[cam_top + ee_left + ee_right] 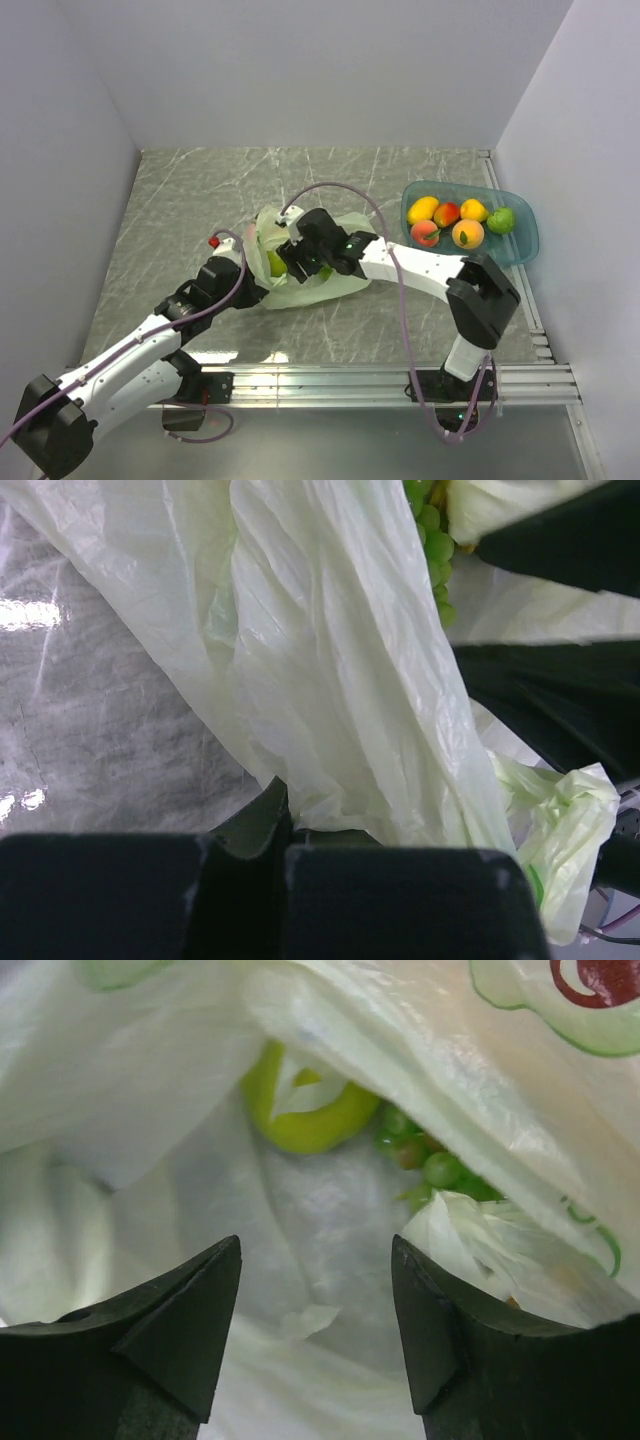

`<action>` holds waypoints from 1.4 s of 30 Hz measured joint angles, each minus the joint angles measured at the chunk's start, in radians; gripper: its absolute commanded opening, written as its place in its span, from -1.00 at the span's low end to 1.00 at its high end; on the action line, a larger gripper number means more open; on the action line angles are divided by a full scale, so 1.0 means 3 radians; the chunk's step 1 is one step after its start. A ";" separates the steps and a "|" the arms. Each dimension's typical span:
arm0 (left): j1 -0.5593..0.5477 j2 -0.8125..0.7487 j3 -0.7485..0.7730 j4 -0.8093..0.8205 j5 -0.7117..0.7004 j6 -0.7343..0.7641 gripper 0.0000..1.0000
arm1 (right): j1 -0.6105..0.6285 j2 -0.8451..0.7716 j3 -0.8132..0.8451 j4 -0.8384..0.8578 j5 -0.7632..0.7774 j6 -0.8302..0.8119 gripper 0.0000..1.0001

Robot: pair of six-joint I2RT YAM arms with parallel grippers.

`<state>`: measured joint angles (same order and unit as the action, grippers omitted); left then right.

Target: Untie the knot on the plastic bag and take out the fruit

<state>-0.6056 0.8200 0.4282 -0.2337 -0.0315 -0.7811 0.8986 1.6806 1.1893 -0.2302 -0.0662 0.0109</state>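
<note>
Left pincer, top view: the left pincer [258,280] sits at the bag's left edge, mid-frame. Its state is not plain from here.
Right pincer, top view: the right pincer [293,260] reaches into the bag [335,283] from the right.
Bag, top view: it lies crumpled on the tabletop [190,190] at centre frame, well apart from the tray [522,250] at right.
Left pincer, left wrist view: it is closed at the bottom edge. A fold of the bag runs down into the tips and looks pinched there.
Fruit, left wrist view: the grapes [432,540] show at the top, right of centre, between folds.
Right pincer, right wrist view: it is open and empty, with its fingers [190,1330] at the bottom and film beneath.
Fruit, right wrist view: a round yellow-green fruit lies upper centre with the grapes just right of it, both inside the bag.
Knot: not visible in any view.
Done, as judged: the bag's mouth looks open, since the right pincer sees inside, so the untying seems finished.
Left, as judged: fruit is still inside the bag, and none of it is gripped. Lifting it out remains.
</note>
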 measured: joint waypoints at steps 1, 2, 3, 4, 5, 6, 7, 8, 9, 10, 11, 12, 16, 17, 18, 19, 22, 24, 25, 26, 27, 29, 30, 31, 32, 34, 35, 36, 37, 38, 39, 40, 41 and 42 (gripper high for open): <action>0.0000 0.0001 0.0004 -0.0009 0.0001 0.0000 -0.99 | -0.0009 0.0067 0.0023 -0.0003 0.0061 -0.0018 0.46; 0.0000 0.0003 0.0011 -0.0024 0.0001 0.0000 -0.99 | -0.0024 0.0139 0.0037 -0.0001 0.0121 -0.0031 0.47; 0.0000 0.0003 0.0022 -0.0045 0.0001 0.0000 -0.99 | -0.0046 0.0200 0.0052 -0.0008 0.0181 -0.0033 0.50; 0.0000 0.0003 0.0032 -0.0060 0.0001 0.0001 -0.99 | -0.0074 0.0256 0.0062 -0.0004 0.0230 -0.0033 0.51; 0.0000 0.0003 0.0037 -0.0064 0.0001 0.0000 -0.99 | -0.0097 0.0300 0.0069 -0.0005 0.0268 -0.0036 0.52; 0.0000 0.0003 0.0041 -0.0065 0.0001 0.0001 -0.99 | -0.0128 0.0346 0.0070 -0.0004 0.0309 -0.0036 0.54; 0.0000 0.0003 0.0042 -0.0067 0.0001 0.0001 -0.99 | -0.0155 0.0387 0.0070 -0.0004 0.0342 -0.0034 0.56; 0.0000 0.0003 0.0043 -0.0069 0.0001 0.0001 -0.99 | -0.0175 0.0423 0.0070 0.0001 0.0366 -0.0033 0.58; 0.0000 0.0003 0.0043 -0.0070 0.0003 0.0001 -0.99 | -0.0193 0.0462 0.0070 0.0014 0.0387 -0.0033 0.62; 0.0000 0.0003 0.0043 -0.0072 0.0003 0.0001 -0.99 | -0.0209 0.0497 0.0070 0.0027 0.0420 -0.0031 0.63; 0.0000 0.0003 0.0043 -0.0075 0.0003 0.0001 -0.99 | -0.0221 0.0533 0.0070 0.0036 0.0443 -0.0032 0.63; 0.0000 0.0003 0.0043 -0.0078 0.0003 0.0001 -0.99 | -0.0229 0.0571 0.0070 0.0043 0.0453 -0.0029 0.63; 0.0000 0.0003 0.0043 -0.0081 0.0005 0.0001 -0.99 | -0.0247 0.0701 0.0071 0.0079 0.0449 -0.0031 0.56; 0.0000 0.0003 0.0043 -0.0085 0.0005 0.0001 -0.99 | -0.0247 0.0727 0.0070 0.0092 0.0437 -0.0031 0.44; 0.0000 0.0003 0.0043 -0.0086 0.0006 0.0001 -0.99 | -0.0247 0.0749 0.0070 0.0108 0.0432 -0.0039 0.35; 0.0000 0.0003 0.0043 -0.0086 0.0013 0.0001 -0.99 | -0.0248 0.0759 0.0069 0.0125 0.0434 -0.0037 0.19; 0.0000 0.0003 0.0043 -0.0086 0.0015 0.0001 -0.99 | -0.0254 0.0745 0.0047 0.0205 0.0408 -0.0019 -0.55; 0.0000 0.0003 0.0043 -0.0085 0.0017 0.0001 -0.99 | -0.0259 0.0689 0.0009 0.0261 0.0373 0.0019 -0.88; 0.0000 0.0003 0.0043 -0.0085 0.0018 0.0000 -0.99 | -0.0258 0.0649 -0.0015 0.0272 0.0342 0.0025 -1.00; 0.0000 0.0003 0.0043 -0.0084 0.0018 0.0001 -0.99 | -0.0258 0.0599 -0.0051 0.0285 0.0291 0.0028 -1.00; 0.0000 0.0004 0.0043 -0.0084 0.0018 0.0000 -0.99 | -0.0258 0.0535 -0.0097 0.0292 0.0244 0.0037 -1.00; 0.0000 0.0009 0.0043 -0.0075 0.0018 0.0000 -0.99 | -0.0258 0.0398 -0.0198 0.0280 0.0153 0.0033 -1.00; 0.0000 0.0011 0.0043 -0.0072 0.0017 -0.0001 -0.99 | -0.0257 0.0334 -0.0239 0.0272 0.0114 0.0034 -1.00; 0.0000 0.0015 0.0043 -0.0066 0.0017 -0.0001 -0.99 | -0.0257 0.0245 -0.0286 0.0257 0.0067 0.0034 -1.00; 0.0000 0.0023 0.0043 -0.0061 0.0015 -0.0004 -0.99 | -0.0257 0.0153 -0.0329 0.0242 0.0019 0.0036 -1.00; 0.0000 0.0033 0.0043 -0.0062 0.0013 -0.0010 -0.99 | -0.0257 -0.0056 -0.0376 0.0189 -0.0097 0.0046 -1.00; 0.0000 0.0038 0.0043 -0.0062 0.0009 -0.0011 -0.99 | -0.0256 -0.0156 -0.0387 0.0174 -0.0153 0.0048 -1.00; 0.0000 0.0045 0.0043 -0.0058 0.0004 -0.0015 -0.99 | -0.0256 -0.0253 -0.0388 0.0160 -0.0206 0.0056 -1.00; 0.0000 0.0052 0.0043 -0.0057 0.0000 -0.0023 -0.99 | -0.0256 -0.0360 -0.0388 0.0155 -0.0263 0.0058 -1.00; 0.0000 0.0058 0.0043 -0.0057 -0.0003 -0.0029 -0.99 | -0.0256 -0.0467 -0.0388 0.0150 -0.0315 0.0065 -1.00; 0.0000 0.0071 0.0043 -0.0055 -0.0004 -0.0034 -0.99 | -0.0256 -0.0568 -0.0388 0.0148 -0.0361 0.0071 -1.00; 0.0000 0.0084 0.0043 -0.0048 -0.0004 -0.0037 -0.99 | -0.0256 -0.0649 -0.0388 0.0146 -0.0392 0.0074 -1.00; 0.0000 0.0098 0.0043 -0.0041 -0.0004 -0.0047 -0.99 | -0.0256 -0.0743 -0.0387 0.0141 -0.0418 0.0083 -1.00; 0.0000 0.0114 0.0043 -0.0037 -0.0004 -0.0051 -0.99 | -0.0256 -0.0827 -0.0387 0.0136 -0.0436 0.0085 -1.00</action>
<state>-0.6056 0.8543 0.4412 -0.2447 -0.0326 -0.7963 0.8219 1.4326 1.0733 -0.1894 -0.1970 0.0364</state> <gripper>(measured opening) 0.015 0.035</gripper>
